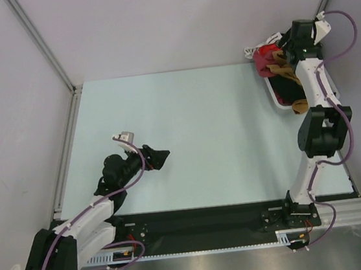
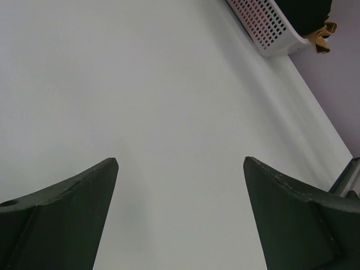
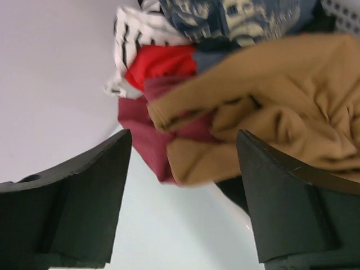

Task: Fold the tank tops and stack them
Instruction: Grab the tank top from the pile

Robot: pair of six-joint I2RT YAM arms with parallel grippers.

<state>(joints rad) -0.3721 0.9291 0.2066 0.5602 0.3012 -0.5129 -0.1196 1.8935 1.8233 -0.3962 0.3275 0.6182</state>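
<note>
At the far right corner of the table (image 1: 185,121), a white basket (image 1: 271,91) holds a heap of clothes, the tan tank top (image 3: 270,112) uppermost over red and maroon pieces. The right gripper (image 3: 184,138) hangs before it, jaws apart and holding nothing, lined up with its loose edge, likely to pull it out. The left gripper (image 2: 181,162) hovers wide open and empty over the table, probably to help spread it. The blue top lies in the heap behind the red piece.
</note>
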